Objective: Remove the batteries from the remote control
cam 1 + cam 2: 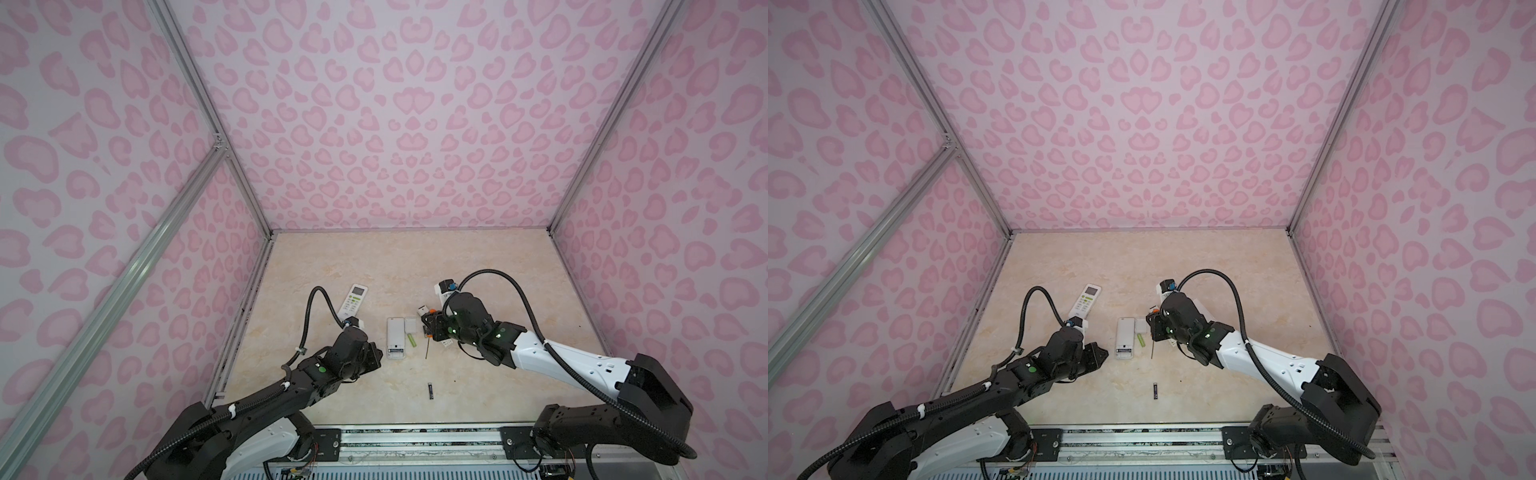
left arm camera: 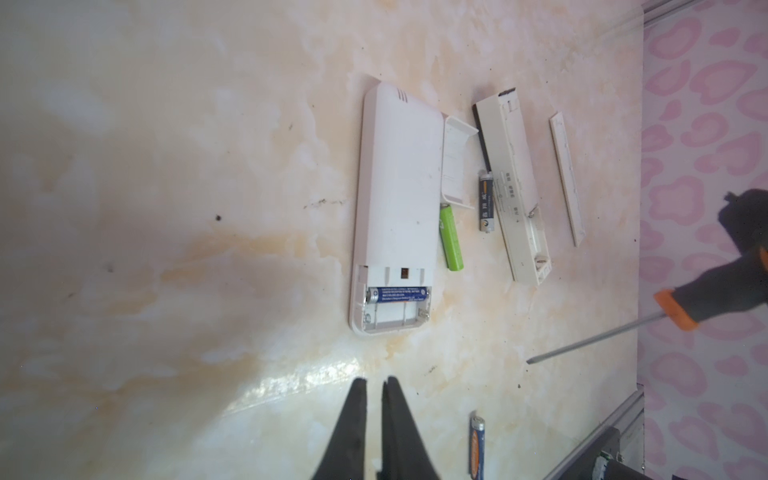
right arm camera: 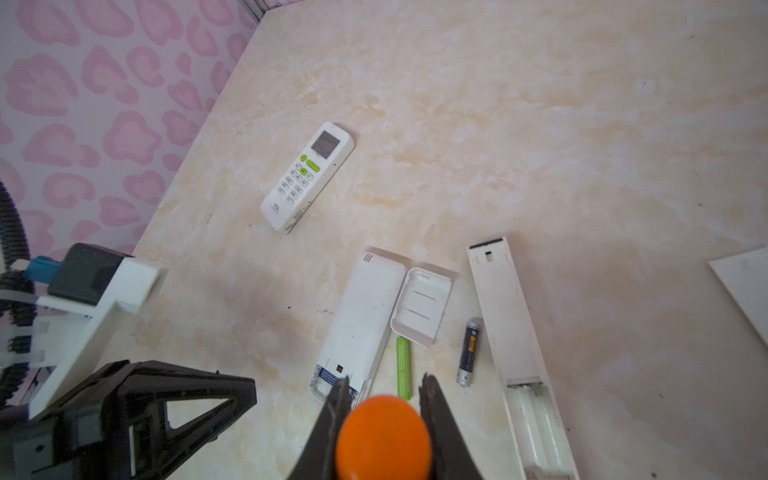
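Bay: blue cell (image 2: 398, 293) lies crosswise in the open near end of the face-down white remote (image 2: 399, 187), table centre.
Loose: green cell (image 2: 451, 239) and black cell (image 2: 485, 201) just right of it.
Handling: probably light, rigid, slick, rolls; lever one end, pinch mid-barrel.
Writing: cell print too small to read.
Left gripper (image 2: 374, 380): a slit apart, empty.
Right gripper (image 3: 384, 380): clamped on screwdriver (image 3: 382, 436).

Pink leopard-spot wall panels (image 1: 411, 104) enclose three sides, joined by aluminium frame rails (image 1: 195, 83). The tabletop (image 1: 415, 266) is cream marble-look, lightly stained, with one glare patch (image 2: 291, 386).
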### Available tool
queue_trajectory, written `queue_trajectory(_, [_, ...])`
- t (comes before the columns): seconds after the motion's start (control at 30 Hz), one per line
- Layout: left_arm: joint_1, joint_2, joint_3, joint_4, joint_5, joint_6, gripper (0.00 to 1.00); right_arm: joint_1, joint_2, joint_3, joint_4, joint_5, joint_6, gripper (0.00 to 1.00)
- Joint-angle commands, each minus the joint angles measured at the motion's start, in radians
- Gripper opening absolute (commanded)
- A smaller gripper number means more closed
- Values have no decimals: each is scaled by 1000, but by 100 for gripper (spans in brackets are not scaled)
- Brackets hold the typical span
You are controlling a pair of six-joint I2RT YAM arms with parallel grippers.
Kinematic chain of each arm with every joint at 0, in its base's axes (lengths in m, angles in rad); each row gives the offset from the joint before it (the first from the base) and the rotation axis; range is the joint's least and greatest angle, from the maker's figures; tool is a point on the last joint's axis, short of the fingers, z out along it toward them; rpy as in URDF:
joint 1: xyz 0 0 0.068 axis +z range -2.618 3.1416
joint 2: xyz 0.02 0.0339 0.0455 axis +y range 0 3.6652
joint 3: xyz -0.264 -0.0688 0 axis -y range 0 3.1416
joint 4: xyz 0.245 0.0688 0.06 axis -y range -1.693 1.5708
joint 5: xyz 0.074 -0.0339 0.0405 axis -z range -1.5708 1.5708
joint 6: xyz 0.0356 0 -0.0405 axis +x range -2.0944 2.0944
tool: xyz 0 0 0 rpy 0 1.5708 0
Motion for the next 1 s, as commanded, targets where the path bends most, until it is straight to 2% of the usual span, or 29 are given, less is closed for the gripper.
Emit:
queue_trajectory(0.0, [21, -20, 13, -50, -15, 38, 22, -1, 23, 44, -59, -1, -61, 0])
queue_trajectory(0.1, [52, -18, 33, -81, 6, 74, 27, 0, 32, 71, -65, 22, -87, 0])
queue_trajectory(0.3, [131, 27, 44, -58, 103, 101, 29, 50, 107, 188, -72, 82, -165, 0])
queue_trajectory(0.47, [141, 53, 25, 31, 218, 90, 23, 99, 188, 206, 113, 6, -281, 0])
queue_trajectory(0.53, [124, 52, -1, 92, 250, 50, 20, 103, 221, 205, 171, -32, -304, 0])
queue_trajectory(0.73, [25, 67, -66, 227, 213, -65, 15, 113, 288, 185, 323, -80, -342, 0])
queue_trajectory(0.97, [0, 144, -69, 312, 229, -98, 12, 126, 331, 138, 447, -126, -378, 0])
